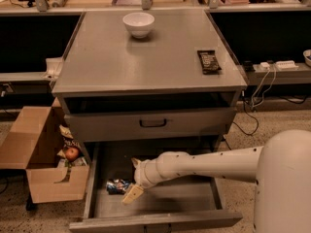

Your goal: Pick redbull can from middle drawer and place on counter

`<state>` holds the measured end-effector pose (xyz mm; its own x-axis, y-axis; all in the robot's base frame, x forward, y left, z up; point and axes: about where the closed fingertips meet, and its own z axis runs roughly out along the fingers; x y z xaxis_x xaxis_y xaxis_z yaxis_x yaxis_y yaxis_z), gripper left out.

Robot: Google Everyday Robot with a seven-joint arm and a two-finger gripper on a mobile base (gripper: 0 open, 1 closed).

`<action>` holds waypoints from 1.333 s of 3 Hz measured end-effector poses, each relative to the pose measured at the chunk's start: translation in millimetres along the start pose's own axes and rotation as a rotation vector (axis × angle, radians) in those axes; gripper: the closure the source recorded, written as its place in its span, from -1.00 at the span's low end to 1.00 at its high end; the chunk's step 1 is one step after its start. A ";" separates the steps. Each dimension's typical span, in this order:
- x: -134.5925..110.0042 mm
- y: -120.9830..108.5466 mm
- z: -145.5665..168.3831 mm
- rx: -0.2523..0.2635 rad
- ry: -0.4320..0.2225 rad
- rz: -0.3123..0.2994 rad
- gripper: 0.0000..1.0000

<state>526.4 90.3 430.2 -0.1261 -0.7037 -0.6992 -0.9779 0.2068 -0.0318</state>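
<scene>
The redbull can point(116, 186) lies on its side at the left of the open middle drawer point(170, 200), near the left wall. My gripper point(131, 194) is inside the drawer at the end of the white arm, just right of the can and right beside it; I cannot tell whether it touches the can. The counter point(146, 57) is the grey cabinet top above, with a white bowl point(139, 24) at the back and a dark snack bar point(209, 61) at the right.
A shut drawer front with a black loop handle point(153, 123) sits above the open drawer. An open cardboard box point(43, 164) with an apple stands on the floor at left. Cables and a power strip point(274, 65) are at right.
</scene>
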 end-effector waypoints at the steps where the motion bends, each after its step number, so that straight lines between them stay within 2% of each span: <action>1: 14.7 -13.0 14.7 0.002 0.020 -0.029 -1.00; 2: 32.5 -22.6 29.9 0.017 0.066 -0.063 -1.00; 4: 58.5 -31.0 40.0 0.057 0.125 -0.064 -1.00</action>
<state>556.1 70.0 361.7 -0.0871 -0.7953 -0.5999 -0.9740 0.1944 -0.1164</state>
